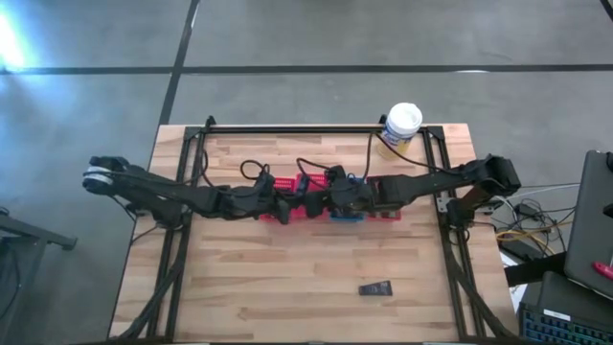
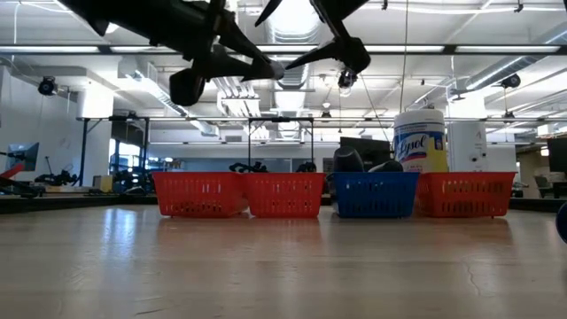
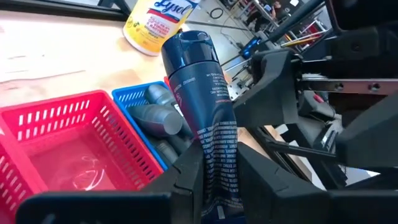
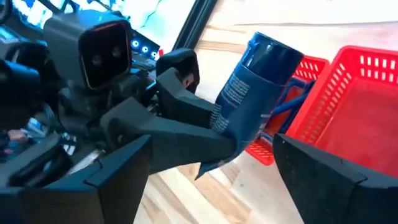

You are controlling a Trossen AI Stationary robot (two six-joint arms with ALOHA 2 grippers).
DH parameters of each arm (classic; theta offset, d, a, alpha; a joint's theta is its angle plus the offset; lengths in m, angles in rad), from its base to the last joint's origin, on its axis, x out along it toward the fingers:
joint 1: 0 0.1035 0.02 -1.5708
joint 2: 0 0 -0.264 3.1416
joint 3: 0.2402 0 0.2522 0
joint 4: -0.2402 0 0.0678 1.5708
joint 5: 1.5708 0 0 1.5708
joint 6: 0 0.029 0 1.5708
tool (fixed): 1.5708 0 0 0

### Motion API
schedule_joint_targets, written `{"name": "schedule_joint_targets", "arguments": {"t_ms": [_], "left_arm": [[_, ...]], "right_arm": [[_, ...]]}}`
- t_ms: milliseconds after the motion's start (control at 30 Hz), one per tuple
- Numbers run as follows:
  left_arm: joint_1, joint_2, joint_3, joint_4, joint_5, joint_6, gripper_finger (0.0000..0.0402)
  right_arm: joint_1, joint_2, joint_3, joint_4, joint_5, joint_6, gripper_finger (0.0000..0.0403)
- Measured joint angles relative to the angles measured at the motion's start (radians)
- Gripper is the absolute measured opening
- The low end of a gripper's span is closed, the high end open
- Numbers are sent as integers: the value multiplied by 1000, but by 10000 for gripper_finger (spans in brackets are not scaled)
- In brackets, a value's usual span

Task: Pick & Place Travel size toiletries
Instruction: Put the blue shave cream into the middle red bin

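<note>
Left gripper [image 3: 217,180] pinching dark blue tube [image 3: 202,106] above baskets, right gripper [image 4: 211,180] spread beside it; best lowered over blue basket [image 3: 140,102] with other tubes, then released gently.

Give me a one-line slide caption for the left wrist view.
Left tool shut on a dark blue tube, held above the red baskets, beside the blue basket of grey tubes.
</note>
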Motion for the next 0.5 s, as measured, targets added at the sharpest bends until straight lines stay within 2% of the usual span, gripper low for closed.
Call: {"name": "schedule_joint_targets", "arguments": {"t_ms": [167, 400, 500], "left_arm": [[0, 7, -1, 12, -1, 6, 78], [2, 8, 2, 26, -8, 32, 78], [5, 8, -1, 27, -16, 35, 78]], "right_arm": [[-32, -4, -1, -4, 2, 10, 328], [-93, 50, -2, 21, -89, 35, 328], [-96, 57, -2, 42, -87, 32, 318]]}}
